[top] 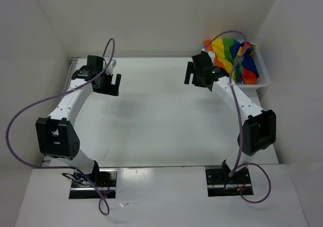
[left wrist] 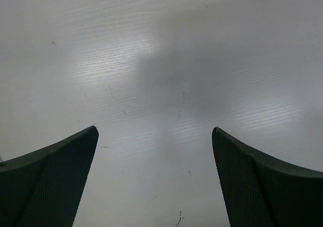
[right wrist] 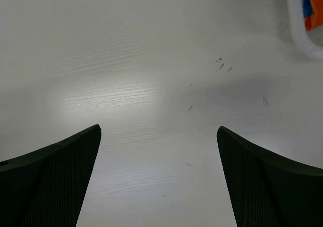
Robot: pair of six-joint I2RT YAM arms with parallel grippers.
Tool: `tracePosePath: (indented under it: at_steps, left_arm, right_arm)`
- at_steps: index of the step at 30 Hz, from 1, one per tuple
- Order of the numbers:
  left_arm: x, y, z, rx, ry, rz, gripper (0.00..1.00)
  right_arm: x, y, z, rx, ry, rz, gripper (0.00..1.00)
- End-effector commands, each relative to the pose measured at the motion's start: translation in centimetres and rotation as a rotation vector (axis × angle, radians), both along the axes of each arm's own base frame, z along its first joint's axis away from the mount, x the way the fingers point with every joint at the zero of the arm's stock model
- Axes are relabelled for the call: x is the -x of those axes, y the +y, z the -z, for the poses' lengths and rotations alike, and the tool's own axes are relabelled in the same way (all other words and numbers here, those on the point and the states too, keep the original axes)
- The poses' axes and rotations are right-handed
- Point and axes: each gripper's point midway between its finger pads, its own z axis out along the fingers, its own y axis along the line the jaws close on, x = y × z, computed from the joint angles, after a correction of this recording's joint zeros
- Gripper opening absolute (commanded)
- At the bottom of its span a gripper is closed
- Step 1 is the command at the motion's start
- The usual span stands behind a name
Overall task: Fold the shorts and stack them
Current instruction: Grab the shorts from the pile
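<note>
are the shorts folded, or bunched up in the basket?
Not folded: the shorts lie crumpled in a loose heap inside the white basket at the table's far right corner, with the stripes bunched at odd angles.

A flat white table (top: 156, 111) stands enclosed by plain white panel walls (top: 151, 20). A white plastic basket (top: 262, 78) sits at the table's far right corner, beside the right wall. Small dark scuff marks (right wrist: 222, 64) show on the tabletop near the basket's rounded rim.

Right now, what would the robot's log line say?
left gripper open, empty | right gripper open, empty, near basket | shorts heaped in basket, unfolded
</note>
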Motion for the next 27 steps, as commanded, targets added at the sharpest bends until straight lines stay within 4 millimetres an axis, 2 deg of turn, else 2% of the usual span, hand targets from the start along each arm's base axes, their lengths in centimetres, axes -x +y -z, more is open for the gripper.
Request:
tracePosePath:
  at_steps: [1, 2, 3, 4, 5, 6, 7, 8, 10, 11, 12, 13, 14, 15, 16, 17, 18, 19, 20, 21, 22, 23, 24, 25, 26, 27]
  left_arm:
    - [0.3, 1.4, -2.3, -0.064, -0.055, -0.042, 1.00]
    - [0.6, 1.3, -2.2, -0.081, -0.046, -0.043, 1.00]
    - [0.6, 1.7, -2.6, -0.113, -0.058, -0.058, 1.00]
    - [0.9, 1.6, -2.5, -0.131, -0.050, -0.055, 1.00]
    - [0.9, 1.8, -2.9, -0.141, -0.062, -0.064, 1.00]
    - [1.0, 1.5, -2.9, -0.149, -0.064, -0.056, 1.00]
    - [1.0, 1.7, -2.9, -0.158, -0.065, -0.062, 1.00]
    - [0.8, 1.6, -3.3, -0.156, -0.075, -0.063, 1.00]
    - [0.5, 1.3, -3.3, -0.156, -0.075, -0.054, 1.00]
    - [0.5, 1.1, -3.2, -0.149, -0.074, -0.049, 1.00]
    - [0.2, 1.1, -3.4, -0.148, -0.077, -0.049, 1.00]
    - [0.0, 1.0, -3.8, -0.146, -0.089, -0.050, 1.00]
    - [0.0, 0.8, -3.8, -0.137, -0.088, -0.043, 1.00]
    - [-0.2, 0.6, -3.7, -0.127, -0.085, -0.035, 1.00]
    - [-0.2, 0.0, -3.7, -0.100, -0.082, -0.015, 1.00]
    - [-0.2, -0.4, -3.7, -0.083, -0.081, -0.002, 1.00]
    - [-0.1, -0.8, -3.7, -0.066, -0.079, 0.010, 1.00]
    - [-0.2, -1.7, -3.8, -0.039, -0.085, 0.038, 1.00]
    - [-0.2, -2.0, -3.8, -0.027, -0.084, 0.047, 1.00]
    - [0.1, -2.1, -3.4, -0.019, -0.072, 0.054, 1.00]
    - [0.0, -2.3, -3.0, -0.013, -0.062, 0.060, 1.00]
    - [-0.2, -2.3, -3.1, -0.011, -0.071, 0.060, 1.00]
    - [0.0, -2.3, -2.8, -0.012, -0.062, 0.060, 1.00]
    - [0.0, -2.3, -2.8, -0.012, -0.062, 0.060, 1.00]
    - [-0.1, -2.1, -2.4, -0.022, -0.053, 0.054, 1.00]
    - [-0.1, -2.0, -2.4, -0.030, -0.053, 0.048, 1.00]
  right_arm:
    - [0.7, 2.0, -1.4, 0.256, -0.041, -0.032, 1.00]
    - [0.7, 2.6, -1.4, 0.321, -0.057, -0.029, 1.00]
    - [0.7, 1.5, -1.2, 0.468, -0.075, 0.046, 1.00]
    - [1.7, 3.4, -0.9, 0.521, -0.109, 0.046, 1.00]
    - [1.9, 4.1, -1.0, 0.569, -0.138, 0.055, 1.00]
    - [2.5, 4.8, 0.4, 0.640, -0.130, 0.038, 1.00]
    - [2.8, 5.1, 0.3, 0.704, -0.156, 0.044, 1.00]
    - [2.7, 6.4, 0.1, 0.687, -0.152, 0.004, 1.00]
    - [3.0, 8.5, 2.0, 0.506, -0.034, -0.069, 1.00]
    - [1.3, 7.3, 1.2, 0.387, -0.018, -0.017, 1.00]
    - [1.0, 6.9, -0.4, 0.244, -0.036, 0.012, 1.00]
    - [0.8, 7.9, 0.2, 0.080, -0.022, -0.040, 1.00]
    - [-0.6, 5.1, -0.8, 0.001, -0.055, 0.011, 1.00]
    - [-1.0, 4.2, -2.1, -0.085, -0.098, 0.037, 1.00]
    - [-0.9, 3.6, -4.4, -0.167, -0.162, 0.023, 1.00]
    - [-1.2, 2.1, -5.3, -0.180, -0.180, 0.050, 1.00]
    - [-2.2, -0.6, -5.7, -0.190, -0.197, 0.125, 1.00]
    - [-2.4, -1.9, -6.9, -0.176, -0.191, 0.159, 1.00]
    - [-2.8, -4.0, -7.7, -0.107, -0.209, 0.245, 1.00]
    - [-3.1, -5.2, -8.2, -0.049, -0.210, 0.284, 1.00]
    - [-4.2, -6.1, -9.6, -0.006, -0.233, 0.311, 0.97]
    - [-4.2, -7.9, -9.7, 0.047, -0.217, 0.357, 0.94]
    - [-4.7, -10.8, -9.9, 0.056, -0.213, 0.424, 0.88]
    - [-5.5, -12.4, -10.6, 0.034, -0.229, 0.450, 0.84]
    - [-6.4, -13.8, -9.7, 0.015, -0.218, 0.468, 0.81]
    - [-7.2, -14.5, -9.7, -0.027, -0.223, 0.449, 0.76]
